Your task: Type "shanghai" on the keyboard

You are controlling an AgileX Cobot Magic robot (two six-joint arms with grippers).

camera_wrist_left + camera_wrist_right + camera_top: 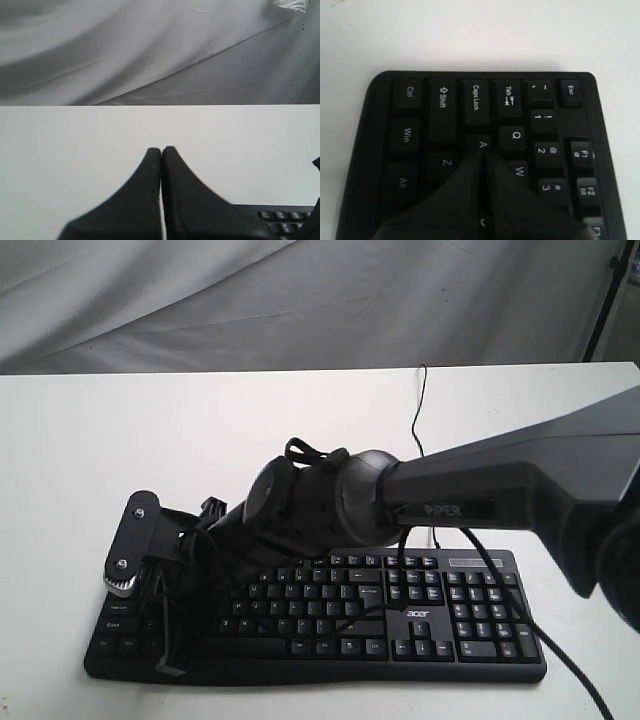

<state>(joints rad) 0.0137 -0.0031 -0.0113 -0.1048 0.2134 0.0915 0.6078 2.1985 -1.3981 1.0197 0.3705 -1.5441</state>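
The black keyboard (440, 635) with white legends lies along the near edge of the white table (120, 430). My right arm (470, 490) reaches across it from the right, and its gripper (160, 595) comes down over the keyboard's left end. In the right wrist view the right gripper (483, 152) is shut, empty, with its tips right at the A key (481, 142), between Z and W, hiding the key beneath them. My left gripper (161, 149) is shut on nothing, above bare table, with a corner of the keyboard (285, 217) beside it. The left gripper does not show in the exterior view.
The keyboard's thin black cable (420, 410) runs away toward the table's far edge. A grey cloth backdrop (300, 300) hangs behind the table. A black cable (540, 640) from my right arm drapes over the number pad.
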